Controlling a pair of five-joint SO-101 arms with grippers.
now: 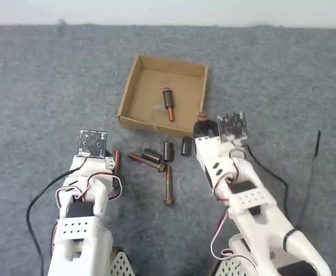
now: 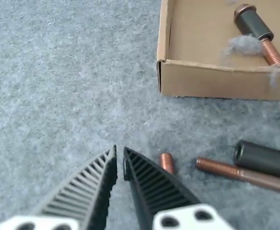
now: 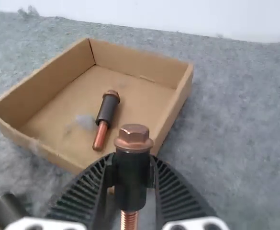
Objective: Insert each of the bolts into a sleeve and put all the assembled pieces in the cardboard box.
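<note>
The cardboard box [image 1: 131, 100] sits at the table's middle back with one bolt-in-sleeve piece [image 1: 168, 103] lying inside. My right gripper [image 3: 130, 167] is shut on a black sleeve [image 3: 130, 179] with a copper bolt through it, hex head [image 3: 133, 136] up, just outside the box's near right corner [image 1: 202, 123]. My left gripper [image 2: 119, 155] is shut on nothing, low over the carpet to the left of the loose parts. A copper bolt [image 2: 167, 163] lies close beside one finger [image 2: 149, 184].
Loose parts lie in front of the box: a bolt [image 1: 139, 158] with a sleeve [image 1: 151, 155] against it, two more sleeves [image 1: 168, 151] [image 1: 186, 145], and another bolt [image 1: 168, 184]. A black cable [image 1: 311, 172] runs along the right.
</note>
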